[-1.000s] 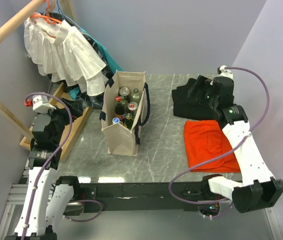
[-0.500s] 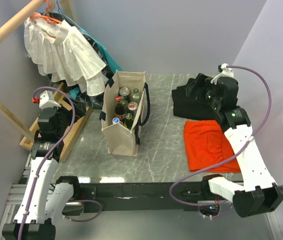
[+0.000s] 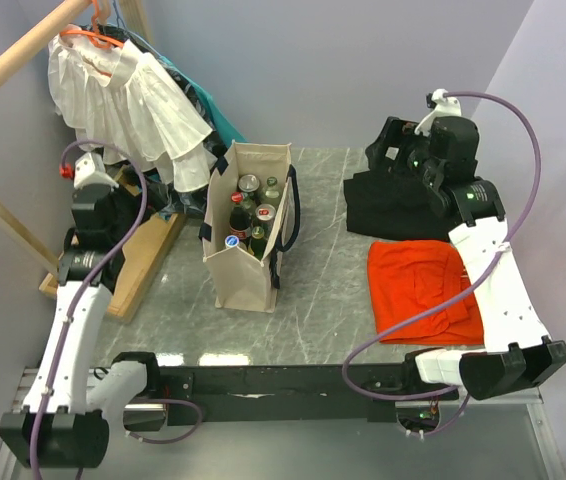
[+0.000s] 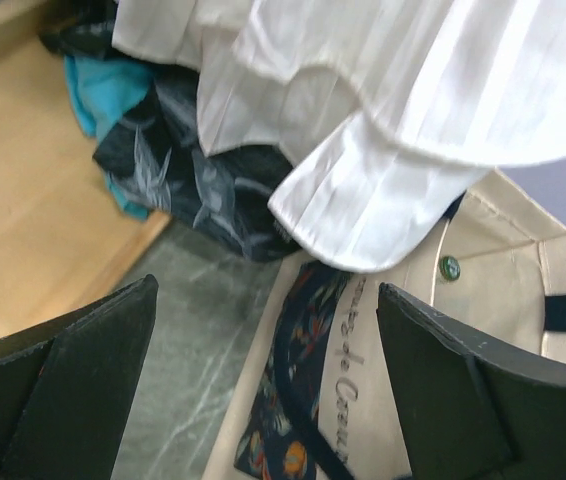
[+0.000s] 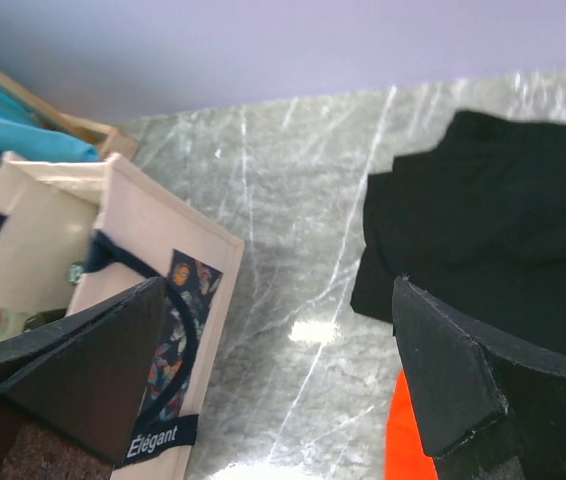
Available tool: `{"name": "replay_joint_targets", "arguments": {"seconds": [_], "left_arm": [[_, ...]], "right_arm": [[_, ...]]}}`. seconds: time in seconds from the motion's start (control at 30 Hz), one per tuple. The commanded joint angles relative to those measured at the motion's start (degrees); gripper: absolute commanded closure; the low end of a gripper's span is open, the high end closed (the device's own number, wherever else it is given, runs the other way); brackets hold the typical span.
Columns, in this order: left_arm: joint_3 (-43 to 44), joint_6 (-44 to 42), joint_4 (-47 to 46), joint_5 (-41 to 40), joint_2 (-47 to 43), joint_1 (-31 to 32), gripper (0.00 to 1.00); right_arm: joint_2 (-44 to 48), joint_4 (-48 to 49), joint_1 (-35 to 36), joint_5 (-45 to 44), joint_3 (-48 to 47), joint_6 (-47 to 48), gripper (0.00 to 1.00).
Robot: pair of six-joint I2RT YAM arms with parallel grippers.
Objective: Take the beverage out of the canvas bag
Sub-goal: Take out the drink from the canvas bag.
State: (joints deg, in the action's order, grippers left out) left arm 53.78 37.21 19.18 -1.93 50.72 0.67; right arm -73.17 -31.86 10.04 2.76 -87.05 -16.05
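Near the middle of the overhead view, the canvas bag (image 3: 243, 275) stands upright on the marble table (image 3: 323, 310), with bottles and cans (image 3: 253, 212) packed inside. At left, the left gripper (image 4: 266, 300) hangs by the white garment (image 4: 383, 120), jaws spread and holding nothing. At upper right, the right gripper (image 5: 278, 300), likewise released, hovers above black clothing (image 5: 493, 230).

Not much to read here tbh. In the right wrist view, the canvas bag (image 5: 128, 235) has a navy band (image 5: 163, 435) low on its side with "Élégant" in white letters. In the left wrist view there's dark cursive writing (image 4: 348, 365) running along the bag's cream side, next to a colourful patterned patch (image 4: 298, 330). I can make out "de Coeur", but the start isn't clear. The labels on the bottles (image 3: 248, 215) are too small to read from the top.
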Motion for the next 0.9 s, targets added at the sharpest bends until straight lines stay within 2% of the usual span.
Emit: {"name": "replay_joint_targets", "arguments": {"seconds": [0.0, 0.2, 0.43, 0.67, 0.87], "left_arm": [[6.25, -5.65, 3.50, -0.10, 3.69, 0.04, 0.04], [5.11, -7.85, -4.14, 5.97, 1.23, 0.04, 0.04], [9.15, -11.46, -0.37, 4.57, 0.70, -0.05, 0.04], [8.89, -13.13, 0.33, 3.87, -0.71, 0.04, 0.04], [6.87, -12.25, -0.72, 4.39, -1.59, 0.04, 0.04]], "right_arm": [[-1.27, -2.85, 1.91, 0.49, -5.32, 3.31, 0.00], [-6.72, -9.53, 3.66, -1.97, -17.70, 5.68, 0.00], [-9.01, -9.89, 4.98, 0.22, -22.55, 5.51, 0.00], [-10.77, -11.73, 7.79, 1.10, -26.06, 6.29, 0.00], [-15.33, -16.74, 13.06, 0.93, -32.92, 9.02, 0.00]]}}
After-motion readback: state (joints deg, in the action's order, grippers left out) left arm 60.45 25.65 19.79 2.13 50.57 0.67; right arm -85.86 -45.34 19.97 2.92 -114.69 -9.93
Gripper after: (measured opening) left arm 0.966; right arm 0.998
